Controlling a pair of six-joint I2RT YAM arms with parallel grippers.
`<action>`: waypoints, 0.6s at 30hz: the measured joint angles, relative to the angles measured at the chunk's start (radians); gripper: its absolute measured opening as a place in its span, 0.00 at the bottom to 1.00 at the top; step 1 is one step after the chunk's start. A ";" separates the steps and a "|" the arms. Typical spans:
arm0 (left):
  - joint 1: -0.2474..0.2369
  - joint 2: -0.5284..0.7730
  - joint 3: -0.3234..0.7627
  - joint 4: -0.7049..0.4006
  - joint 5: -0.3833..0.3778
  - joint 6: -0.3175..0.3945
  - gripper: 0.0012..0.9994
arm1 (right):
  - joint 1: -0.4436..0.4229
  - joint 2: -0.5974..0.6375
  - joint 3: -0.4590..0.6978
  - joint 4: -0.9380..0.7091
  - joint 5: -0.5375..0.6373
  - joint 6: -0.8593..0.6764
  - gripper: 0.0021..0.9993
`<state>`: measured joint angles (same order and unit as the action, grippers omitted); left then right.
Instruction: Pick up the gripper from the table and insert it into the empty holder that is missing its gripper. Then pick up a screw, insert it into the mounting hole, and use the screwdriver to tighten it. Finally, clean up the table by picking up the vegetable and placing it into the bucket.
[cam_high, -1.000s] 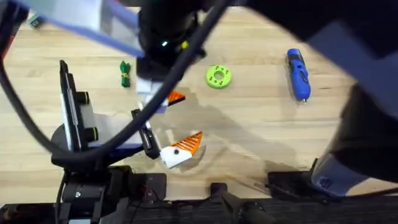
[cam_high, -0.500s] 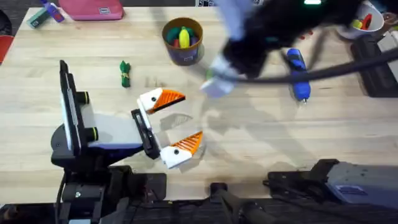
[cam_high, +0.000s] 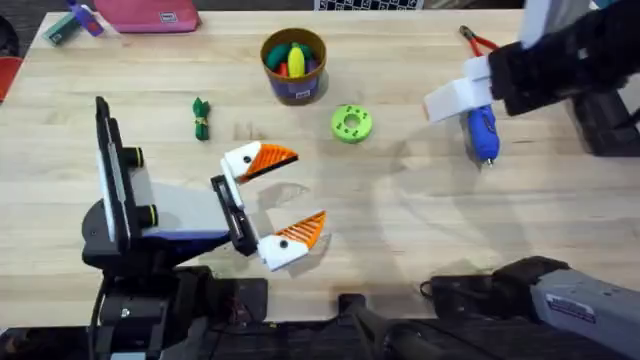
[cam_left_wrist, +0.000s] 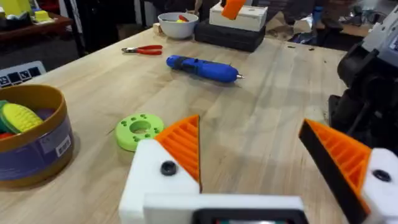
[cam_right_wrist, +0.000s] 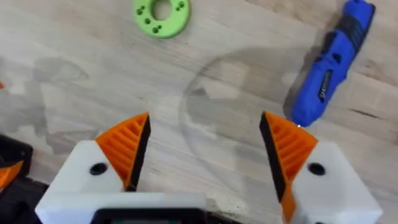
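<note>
Right gripper (cam_right_wrist: 202, 152) swung right, now over screwdriver (cam_high: 480, 122), jaws apart; left gripper (cam_high: 283, 195) unmoved, apart.

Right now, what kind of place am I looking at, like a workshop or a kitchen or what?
Probably a robotics lab or workshop bench: a wooden table with a blue electric screwdriver and red-handled pliers on it, and robot grippers with orange ribbed pads, left and right.

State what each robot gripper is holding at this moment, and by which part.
Nothing is held. The left gripper and the right gripper are both open, with only bare wooden table between their orange ribbed pads.
</note>
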<state>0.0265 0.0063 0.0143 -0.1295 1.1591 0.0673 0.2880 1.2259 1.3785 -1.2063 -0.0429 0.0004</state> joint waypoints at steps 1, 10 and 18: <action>0.000 0.000 0.000 0.000 0.000 0.000 0.99 | -0.017 0.000 0.000 -0.005 0.000 0.002 0.99; 0.000 0.000 0.000 0.000 0.000 0.000 0.99 | -0.071 0.003 0.000 0.017 0.000 0.008 0.99; 0.000 0.000 0.000 0.001 -0.003 0.004 0.99 | -0.071 0.021 -0.001 0.048 -0.001 0.009 0.99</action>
<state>0.0265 0.0063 0.0143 -0.1282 1.1563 0.0717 0.2173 1.2464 1.3773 -1.1582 -0.0437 0.0090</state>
